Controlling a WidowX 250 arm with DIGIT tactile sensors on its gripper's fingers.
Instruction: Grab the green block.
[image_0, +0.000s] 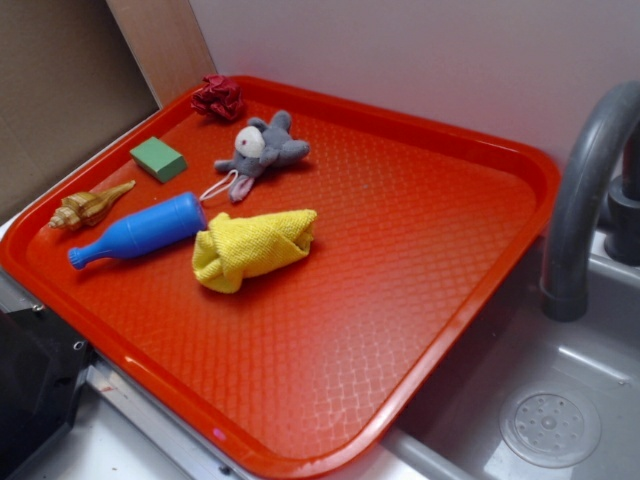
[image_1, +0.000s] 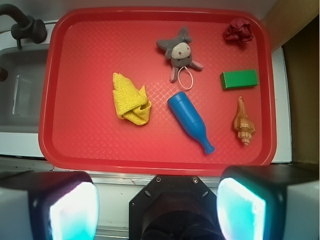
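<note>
A red tray (image_1: 55, 90) beside a grey sink (image_1: 20, 95) holds a grey plush mouse (image_1: 179, 51), a folded yellow cloth (image_1: 130, 99), a blue bottle (image_1: 189, 120), a tan seashell (image_1: 243, 122) and a crumpled dark-red piece (image_1: 239, 31).

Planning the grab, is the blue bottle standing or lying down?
Lying down. The bottle rests on its side on the tray, neck pointing toward the tray's edge.
</note>
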